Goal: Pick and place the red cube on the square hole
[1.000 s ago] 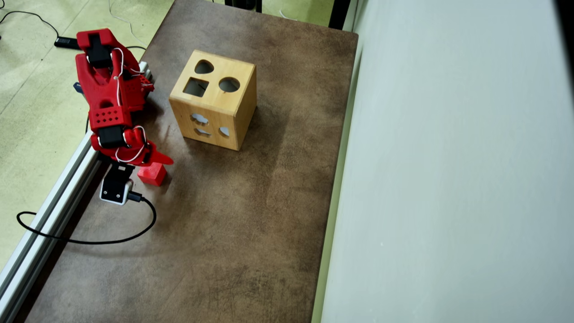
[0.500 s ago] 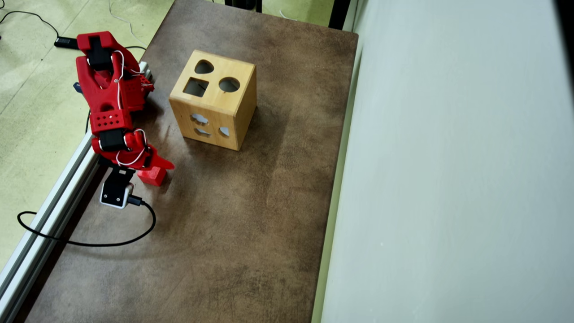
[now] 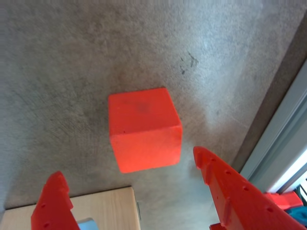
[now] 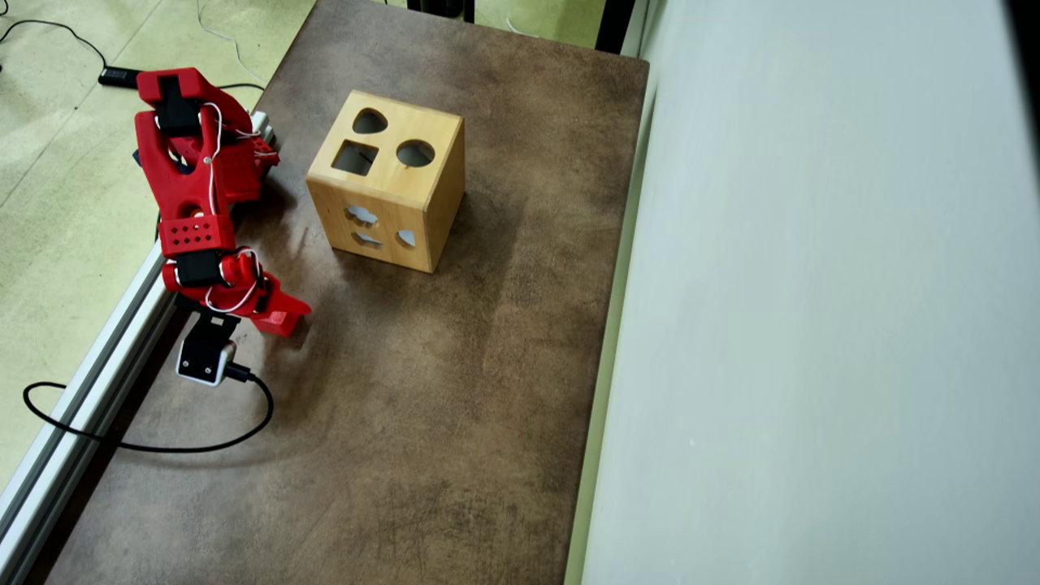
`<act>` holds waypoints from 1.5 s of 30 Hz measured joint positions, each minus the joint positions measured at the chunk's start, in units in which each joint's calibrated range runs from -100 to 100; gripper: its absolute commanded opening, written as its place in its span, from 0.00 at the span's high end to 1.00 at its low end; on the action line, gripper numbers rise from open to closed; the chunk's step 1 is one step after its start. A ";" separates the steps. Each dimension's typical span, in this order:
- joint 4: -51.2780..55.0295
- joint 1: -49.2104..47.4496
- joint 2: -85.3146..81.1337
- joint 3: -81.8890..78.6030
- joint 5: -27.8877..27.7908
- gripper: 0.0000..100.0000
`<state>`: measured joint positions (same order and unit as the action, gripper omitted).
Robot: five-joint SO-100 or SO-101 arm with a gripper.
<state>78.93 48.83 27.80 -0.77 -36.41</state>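
The red cube (image 3: 144,129) lies on the brown table, straight ahead of my open gripper (image 3: 128,163), just beyond the fingertips and apart from both. In the wrist view the left finger (image 3: 55,203) and the right finger (image 3: 230,191) stand wide, with nothing held between them. In the overhead view the gripper (image 4: 280,315) sits over the cube and covers most of it. The square hole (image 4: 355,158) is a dark cut-out in the top face of the pale wooden box (image 4: 390,203), up and to the right of the gripper.
A round hole (image 4: 415,153) and a teardrop hole (image 4: 370,122) share the box's top. An aluminium rail (image 4: 81,382) runs along the table's left edge, close to the cube. A black cable (image 4: 162,445) loops from the wrist camera. A grey wall (image 4: 812,325) bounds the right.
The arm has leaned forward and down, so the gripper now covers the cube in the overhead view. The cube and the box have not moved.
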 measured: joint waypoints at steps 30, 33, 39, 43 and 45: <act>-2.66 0.00 4.15 0.00 0.05 0.85; -2.66 0.00 4.15 0.00 0.05 0.91; -2.66 0.00 4.15 0.00 0.05 0.98; -2.66 0.00 4.15 0.00 0.05 0.98; -2.66 0.00 4.15 0.00 0.05 0.98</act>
<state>76.27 48.83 31.95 -0.77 -36.36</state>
